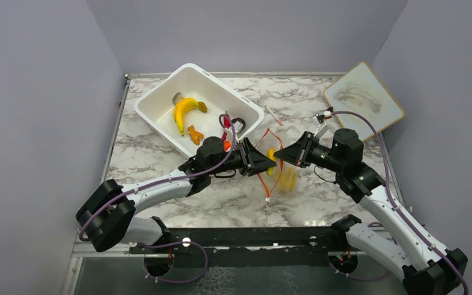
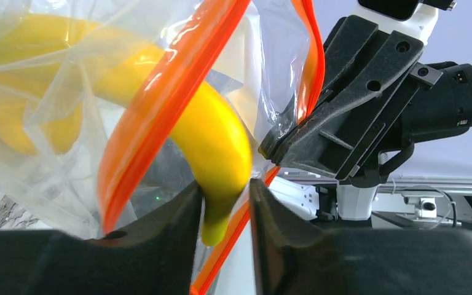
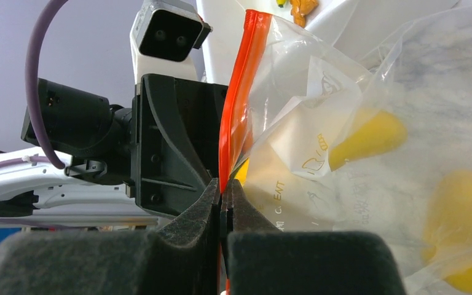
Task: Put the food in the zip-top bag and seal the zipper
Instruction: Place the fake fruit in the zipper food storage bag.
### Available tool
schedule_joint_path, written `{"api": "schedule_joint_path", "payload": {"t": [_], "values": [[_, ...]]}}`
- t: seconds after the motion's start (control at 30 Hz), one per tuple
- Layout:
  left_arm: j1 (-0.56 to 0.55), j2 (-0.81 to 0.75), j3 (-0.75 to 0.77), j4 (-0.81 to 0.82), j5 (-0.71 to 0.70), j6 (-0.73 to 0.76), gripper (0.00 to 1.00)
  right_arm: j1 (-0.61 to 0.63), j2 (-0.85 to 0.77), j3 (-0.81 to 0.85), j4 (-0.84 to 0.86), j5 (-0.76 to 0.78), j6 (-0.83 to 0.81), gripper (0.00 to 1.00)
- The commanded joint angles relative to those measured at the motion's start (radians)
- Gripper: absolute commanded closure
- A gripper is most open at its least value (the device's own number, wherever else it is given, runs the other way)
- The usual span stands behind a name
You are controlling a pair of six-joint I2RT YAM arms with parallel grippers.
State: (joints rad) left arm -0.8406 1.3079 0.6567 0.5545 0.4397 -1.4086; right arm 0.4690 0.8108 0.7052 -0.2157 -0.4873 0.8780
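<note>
**Banana going into the held-open bag**

The left end effector (image 2: 224,206) is opening around the lower tip of a banana (image 2: 215,135). One finger sits on each side of the tip, and the rest of the fruit curves up and away through the mouth of the bag (image 2: 37,92). The zipper (image 2: 160,104) crosses in front of the banana as a wide orange band. A second run of it passes between the same fingers just beside the tip.

The right end effector (image 3: 222,196) is fully closed, with its pads pinching the zipper strip on the opposite side of the mouth. From there the strip rises straight up. The two end effectors face each other nose to nose, with the bag mouth spread between them.

From above, the bag hangs between the two arms over the middle of the bench (image 1: 233,200), just right of the tub (image 1: 160,92). Whether its lower corner touches the marble cannot be told. Through the clear plastic the right wrist view shows two yellow shapes (image 3: 369,138) low in the pouch, too blurred to name.

The tub holds a second banana (image 1: 184,110) and a small orange piece (image 1: 195,134), which lie apart from each other. A whiteboard (image 1: 362,98) lies at the far right corner of the bench, well apart from the bag.
</note>
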Motion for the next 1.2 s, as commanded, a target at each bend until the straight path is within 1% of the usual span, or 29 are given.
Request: {"api": "schedule_joint_path", "payload": {"t": [0.0, 0.17, 0.23, 0.37, 0.5, 0.8, 0.9, 0.97, 1.03, 1.07, 1.1, 1.17], "values": [[-0.019, 0.01, 0.038, 0.043, -0.033, 0.006, 0.57, -0.001, -0.015, 0.001, 0.021, -0.028, -0.006, 0.99], [-0.031, -0.009, 0.064, -0.01, -0.026, 0.055, 0.38, -0.002, -0.027, 0.0, 0.014, -0.012, -0.002, 0.99], [-0.034, -0.018, 0.082, -0.051, -0.028, 0.09, 0.34, -0.001, -0.033, -0.001, 0.008, -0.004, -0.003, 0.99], [-0.035, -0.045, 0.129, -0.17, -0.058, 0.188, 0.34, -0.001, -0.042, 0.007, -0.01, 0.018, -0.006, 0.99], [-0.035, -0.088, 0.212, -0.386, -0.151, 0.319, 0.33, -0.001, -0.044, 0.019, -0.037, 0.029, -0.009, 0.99], [-0.035, -0.181, 0.35, -0.681, -0.307, 0.581, 0.33, -0.001, -0.047, 0.052, -0.098, 0.105, -0.027, 0.99], [-0.035, -0.223, 0.371, -0.752, -0.366, 0.666, 0.32, -0.001, -0.047, 0.066, -0.117, 0.126, -0.039, 0.99], [-0.034, -0.244, 0.381, -0.792, -0.393, 0.73, 0.28, -0.001, -0.048, 0.068, -0.127, 0.137, -0.047, 0.99], [-0.033, -0.26, 0.389, -0.829, -0.425, 0.783, 0.21, -0.001, -0.051, 0.066, -0.138, 0.149, -0.05, 0.99], [-0.034, -0.266, 0.392, -0.848, -0.442, 0.806, 0.07, -0.001, -0.051, 0.065, -0.142, 0.154, -0.053, 0.99], [-0.033, -0.269, 0.396, -0.865, -0.463, 0.827, 0.01, -0.001, -0.053, 0.067, -0.146, 0.158, -0.061, 0.99], [-0.033, -0.27, 0.407, -0.901, -0.513, 0.859, 0.01, -0.001, -0.055, 0.078, -0.157, 0.171, -0.072, 0.99]]}}
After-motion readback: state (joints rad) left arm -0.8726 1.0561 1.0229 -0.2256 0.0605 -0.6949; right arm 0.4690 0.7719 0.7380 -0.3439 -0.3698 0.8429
